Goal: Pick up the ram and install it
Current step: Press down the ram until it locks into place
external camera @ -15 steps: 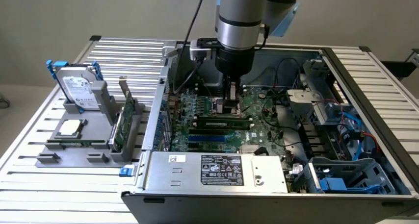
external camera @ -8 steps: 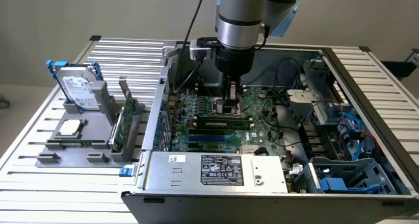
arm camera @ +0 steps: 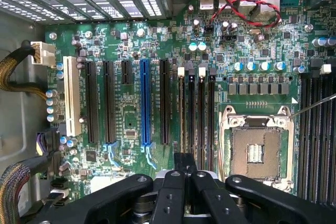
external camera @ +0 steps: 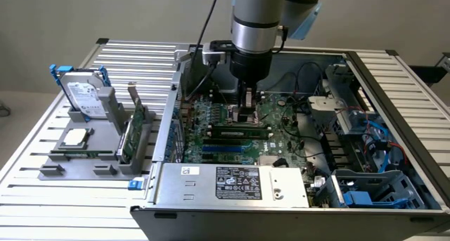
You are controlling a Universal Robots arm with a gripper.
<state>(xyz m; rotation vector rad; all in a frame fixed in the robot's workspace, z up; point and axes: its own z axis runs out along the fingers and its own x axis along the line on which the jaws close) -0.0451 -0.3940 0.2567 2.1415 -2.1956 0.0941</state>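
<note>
Black linkage arms of the gripper [arm camera: 184, 169] crowd the near edge of the wrist view, the fingers drawn together with their tips meeting over the motherboard [arm camera: 131, 124], just beside the empty processor socket [arm camera: 255, 153] and at the end of the bank of four black memory slots [arm camera: 195, 111]. Nothing shows between the fingertips. In the exterior view the arm comes straight down into the open computer case [external camera: 393, 88], and the gripper [external camera: 247, 108] hangs close above the board. Directly below it, at about six o'clock from the fingertips, the ram [external camera: 241, 128] lies level among the slots, a long dark-green stick. Well apart, at nine o'clock from the case, a grey holder [external camera: 84, 154] on the slatted table [external camera: 28, 199] carries a hard drive [external camera: 83, 96], a square silver processor [external camera: 76, 138] and an upright green expansion card [external camera: 136, 130].
</note>
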